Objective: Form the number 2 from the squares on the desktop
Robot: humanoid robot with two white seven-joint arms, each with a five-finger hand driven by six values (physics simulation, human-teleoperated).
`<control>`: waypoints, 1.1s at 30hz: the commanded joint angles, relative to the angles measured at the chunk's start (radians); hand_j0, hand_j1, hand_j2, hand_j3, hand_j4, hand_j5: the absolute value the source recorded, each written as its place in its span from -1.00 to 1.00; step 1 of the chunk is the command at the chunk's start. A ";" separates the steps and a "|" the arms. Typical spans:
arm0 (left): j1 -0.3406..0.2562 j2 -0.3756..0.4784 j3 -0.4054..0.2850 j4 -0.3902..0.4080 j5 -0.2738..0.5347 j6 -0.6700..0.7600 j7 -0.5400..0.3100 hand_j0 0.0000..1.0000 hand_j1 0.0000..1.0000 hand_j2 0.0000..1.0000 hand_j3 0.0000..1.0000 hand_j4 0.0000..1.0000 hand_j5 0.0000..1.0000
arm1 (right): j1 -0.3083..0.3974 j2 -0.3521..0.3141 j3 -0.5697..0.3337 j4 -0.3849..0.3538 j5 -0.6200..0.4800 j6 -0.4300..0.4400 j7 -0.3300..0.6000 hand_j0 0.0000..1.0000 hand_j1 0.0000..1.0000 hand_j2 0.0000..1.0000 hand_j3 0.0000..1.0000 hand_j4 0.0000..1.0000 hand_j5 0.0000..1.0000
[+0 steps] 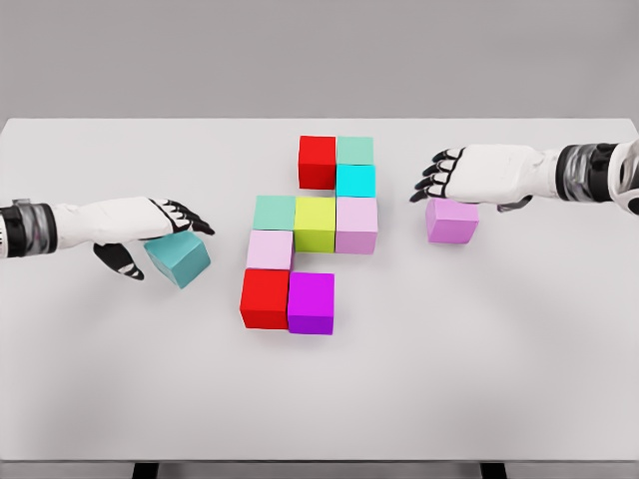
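Head view of a white table (100, 399). At far left, the left hand (150, 232) lies over a teal cube (180, 258), fingers above it and thumb below; the cube is turned at an angle to the others and is not yet gripped. At centre stands the cluster of cubes, touching edge to edge. Its bottom row holds a red cube (265, 298) and a purple cube (311, 303). Above the red one sits a pale pink cube (270, 249), and above that a green cube (275, 212). To the right of the green cube come a yellow cube (315, 224) and a lilac cube (356, 225). The top rows hold a second red cube (318, 162), a mint cube (354, 150) beside it, and a cyan cube (355, 181) under the mint one. At right, apart from the cluster, a violet cube (452, 221) rests on the table; the right hand (469, 175) is above its far edge, fingers curled downward, whether clamped on it cannot be told.
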 commanded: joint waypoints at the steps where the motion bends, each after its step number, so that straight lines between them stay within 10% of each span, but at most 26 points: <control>1: -0.002 -0.014 0.000 0.000 -0.010 0.013 0.000 1.00 1.00 1.00 1.00 1.00 1.00 | -0.003 0.002 -0.001 0.015 0.015 0.002 0.000 1.00 1.00 1.00 1.00 1.00 1.00; 17: -0.002 -0.031 -0.018 0.002 -0.028 0.025 0.000 0.59 0.59 0.59 0.59 0.59 0.59 | -0.020 0.044 0.038 0.089 0.055 0.002 0.000 1.00 1.00 1.00 1.00 1.00 1.00; 23: 0.000 -0.029 -0.020 0.000 -0.021 0.016 0.002 0.10 0.10 0.10 0.10 0.10 0.10 | -0.028 0.076 0.058 0.132 0.084 0.002 0.000 1.00 1.00 1.00 1.00 1.00 1.00; 33: -0.018 -0.029 -0.024 -0.001 -0.016 0.019 0.002 0.02 0.02 0.02 0.02 0.02 0.02 | -0.028 0.079 0.072 0.129 0.080 0.002 0.000 1.00 1.00 1.00 1.00 1.00 1.00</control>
